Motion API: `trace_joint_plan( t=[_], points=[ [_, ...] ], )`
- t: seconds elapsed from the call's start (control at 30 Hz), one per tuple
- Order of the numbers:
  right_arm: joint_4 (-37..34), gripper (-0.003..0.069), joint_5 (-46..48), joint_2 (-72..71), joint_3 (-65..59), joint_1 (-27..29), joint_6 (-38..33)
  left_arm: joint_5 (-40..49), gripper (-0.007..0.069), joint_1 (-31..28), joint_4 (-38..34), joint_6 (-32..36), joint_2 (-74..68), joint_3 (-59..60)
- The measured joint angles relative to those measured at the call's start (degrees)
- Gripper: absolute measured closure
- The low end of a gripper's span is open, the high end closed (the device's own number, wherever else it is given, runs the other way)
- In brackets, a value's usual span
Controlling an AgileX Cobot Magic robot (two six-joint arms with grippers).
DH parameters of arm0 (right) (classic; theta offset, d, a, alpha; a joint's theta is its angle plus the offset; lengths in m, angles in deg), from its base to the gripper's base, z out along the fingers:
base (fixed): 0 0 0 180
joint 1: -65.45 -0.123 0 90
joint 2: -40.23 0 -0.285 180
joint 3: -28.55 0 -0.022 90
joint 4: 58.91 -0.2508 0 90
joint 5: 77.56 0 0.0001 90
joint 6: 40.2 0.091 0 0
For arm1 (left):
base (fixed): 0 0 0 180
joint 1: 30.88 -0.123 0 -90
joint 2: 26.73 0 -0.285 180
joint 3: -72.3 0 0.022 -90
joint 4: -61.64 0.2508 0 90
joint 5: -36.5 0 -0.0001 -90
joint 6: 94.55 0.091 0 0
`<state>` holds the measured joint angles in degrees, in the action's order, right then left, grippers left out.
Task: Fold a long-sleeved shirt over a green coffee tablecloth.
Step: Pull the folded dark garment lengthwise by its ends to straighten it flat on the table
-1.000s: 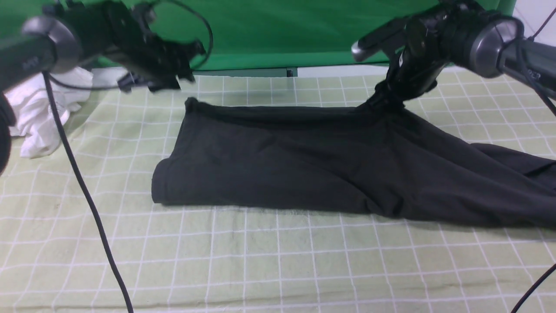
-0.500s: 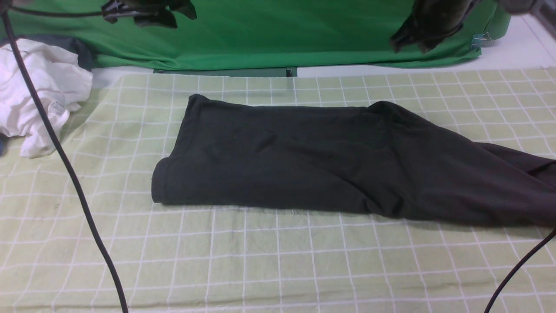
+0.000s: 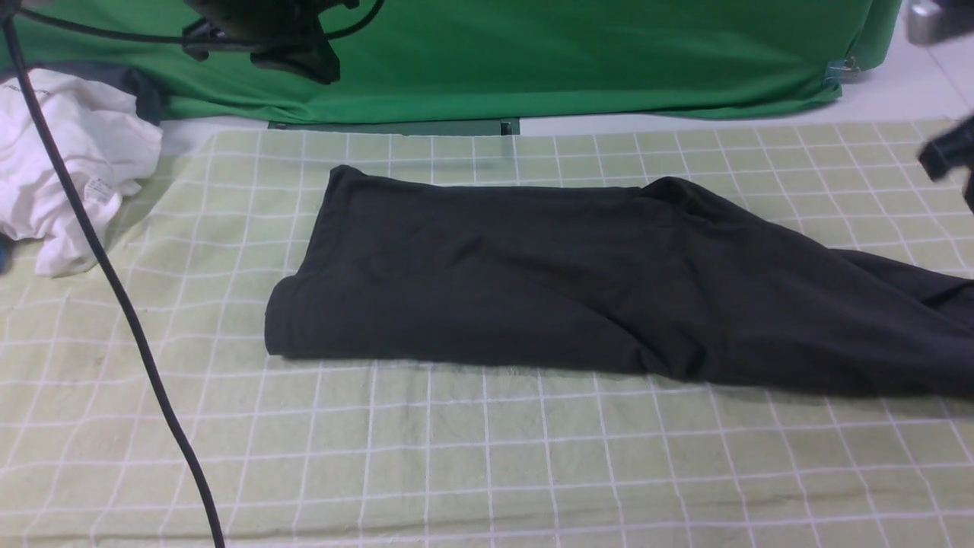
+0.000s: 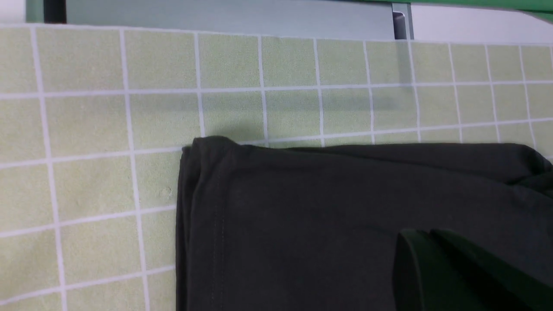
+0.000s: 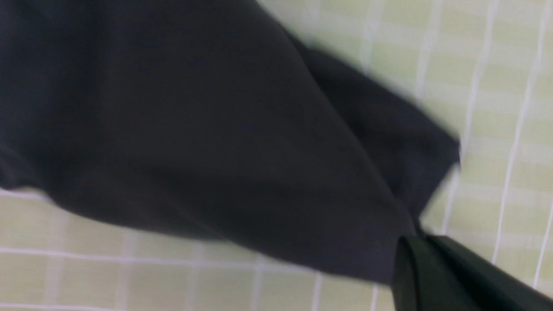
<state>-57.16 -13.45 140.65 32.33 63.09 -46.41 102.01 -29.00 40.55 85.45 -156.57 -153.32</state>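
- L gripper [image 4: 421, 248]: fingers together, nothing btwn them. Raised well above the far-L corner of the long-sleeved shirt [image 3: 533, 281], no contact.
- R gripper [image 5: 421, 255]: fingers look together too, empty. Sits at R edge, above the sleeve end; blurred in front view.
- Shirt is a long dark band lying flat across the green coffee tablecloth [image 3: 456, 449], sleeve part running to the R edge.
- Far L: white garment [image 3: 68, 175], bunched, apart from shirt. Plain green fabric [image 3: 571, 61] behind; black cable [image 3: 129, 320] crosses L front.

One long-sleeved shirt [image 3: 533, 289], one green coffee tablecloth [image 3: 487, 457], one white garment [image 3: 68, 175], one plain green backdrop cloth [image 3: 571, 61], two claws: left claw [image 4: 432, 263], right claw [image 5: 427, 272]
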Motion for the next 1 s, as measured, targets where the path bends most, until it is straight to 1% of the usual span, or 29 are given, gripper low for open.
trace_joint_plan(
  t=[0.03,0.1,0.2,0.23,0.3,0.33,0.37,0.47,0.53,0.63,0.83,1.0],
  points=[
    [-0.92,0.0605,-3.28,-0.38,-4.62,3.15,0.12,0.0,0.0611,0.0,-0.24,0.44,0.0,0.0],
    [-3.73,0.0571,-9.32,0.38,-9.75,7.01,-0.47,0.0,0.0611,0.0,-0.6,1.12,0.0,0.0],
    [-6.7,0.0525,-14.95,2.73,-13.15,9.93,-1.31,-0.05,0.0611,0.0,-0.93,1.99,0.0,-0.05],
    [-7.6,0.047,-17.77,5.46,-13.85,10.99,-1.68,-0.05,0.0611,0.0,-1.04,2.11,0.0,-0.05],
    [-7.64,0.0415,-18.93,7.58,-14.11,11.21,-2.04,-0.05,0.0611,0.0,-1.04,2.18,0.0,-0.05],
    [-7.64,0.0415,-18.93,7.58,-14.11,11.21,-2.04,-0.05,0.0611,0.0,-1.04,2.18,0.0,-0.05],
    [-7.71,0.0359,-18.93,9.33,-14.17,11.33,-2.26,-0.05,0.0611,0.0,-1.04,2.26,0.0,-0.05],
    [-7.85,0.0291,-16.86,12.26,-14.17,11.33,-2.58,-0.11,0.0611,0.0,-1.04,2.33,0.0,-0.05],
    [-7.85,0.0277,-14.15,13.27,-14.19,11.33,-2.89,-0.11,0.0611,0.0,-1.04,2.33,0.0,-0.11],
    [-6.63,0.0275,-11.5,13.31,-14.19,11.33,-3.08,-0.11,0.0611,0.0,-1.04,2.35,0.0,-0.15],
    [-2.87,0.0274,-6.87,13.27,-9.21,12.77,-0.62,0.39,0.0611,0.0,-1.04,4.84,0.0,-0.22],
    [-2.44,0.0272,-6.15,13.62,-7.89,13.31,-0.25,0.51,0.0611,0.0,-1.04,4.96,0.0,-0.22]
  ],
)
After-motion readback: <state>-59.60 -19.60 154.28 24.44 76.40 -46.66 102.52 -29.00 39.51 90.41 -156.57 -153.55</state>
